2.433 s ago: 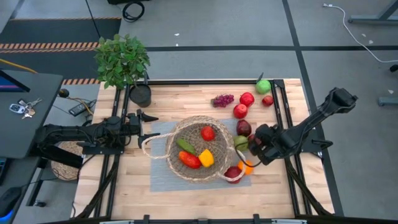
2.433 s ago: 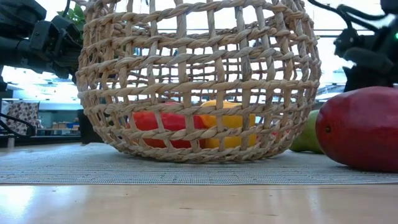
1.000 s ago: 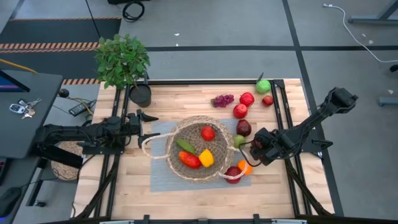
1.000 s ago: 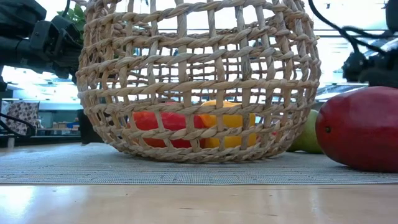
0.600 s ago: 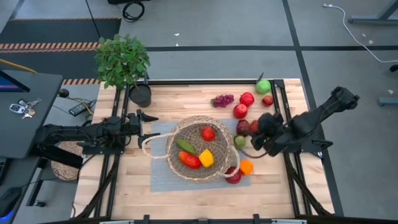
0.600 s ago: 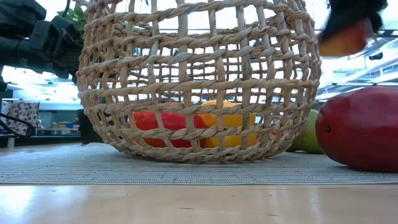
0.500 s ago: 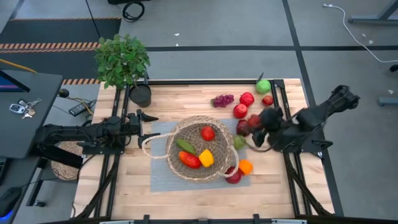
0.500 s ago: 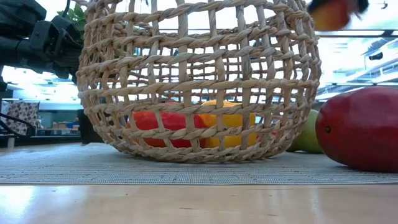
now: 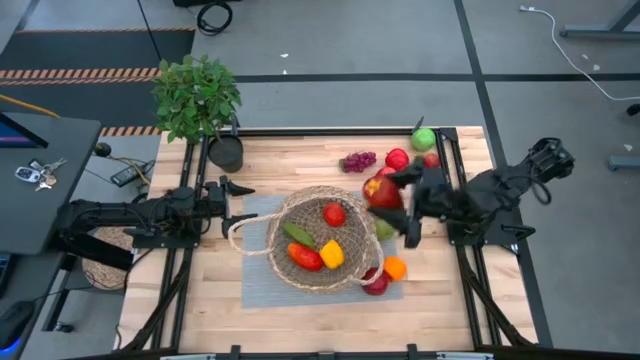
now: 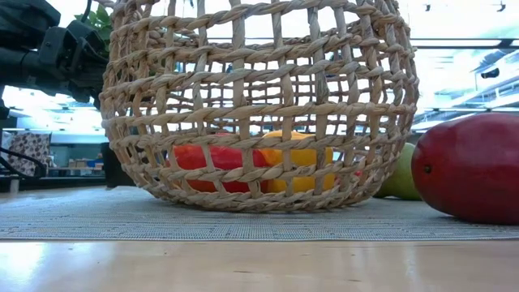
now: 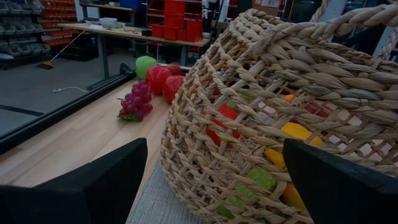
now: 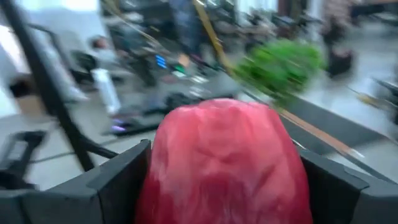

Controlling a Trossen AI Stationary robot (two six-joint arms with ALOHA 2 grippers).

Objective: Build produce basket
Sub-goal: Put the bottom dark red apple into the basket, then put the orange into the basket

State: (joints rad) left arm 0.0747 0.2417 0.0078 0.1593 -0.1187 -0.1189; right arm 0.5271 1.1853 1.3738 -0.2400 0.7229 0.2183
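The wicker basket [image 9: 322,238] stands on a grey mat [image 9: 258,285] with a tomato, a cucumber [image 9: 298,234] and two peppers inside. My right gripper [image 9: 392,200] hangs high over the basket's right rim, shut on a red fruit [image 9: 382,190] that fills the right wrist view [image 12: 224,162]. More produce lies on the table: grapes [image 9: 358,160], red and green apples behind them, an orange piece [image 9: 395,268] and a dark red one [image 9: 375,283] near the front. My left gripper [image 9: 240,204] stands open at the basket's left side, beside its handle loop [image 9: 236,236]. My right gripper pinches the red fruit between its two fingers, one finger [image 12: 118,180] on each of its opposite sides [image 12: 168,168]. The fingers lie about level and come from the table's right. The fruit is lifted clear, high above the table.
A potted plant [image 9: 197,98] stands at the far left corner. A big dark red fruit [image 10: 470,166] and a green one [image 10: 401,174] lie against the basket's right side. Black frame rails [image 9: 452,180] run along the table's left and right edges.
My right gripper has risen steeply from the table beside the basket's right side, carrying the red fruit clear of the table and toward the basket's far right rim. It has tipped from pointing down to about level and rolled. The fruit has left the low view upward.
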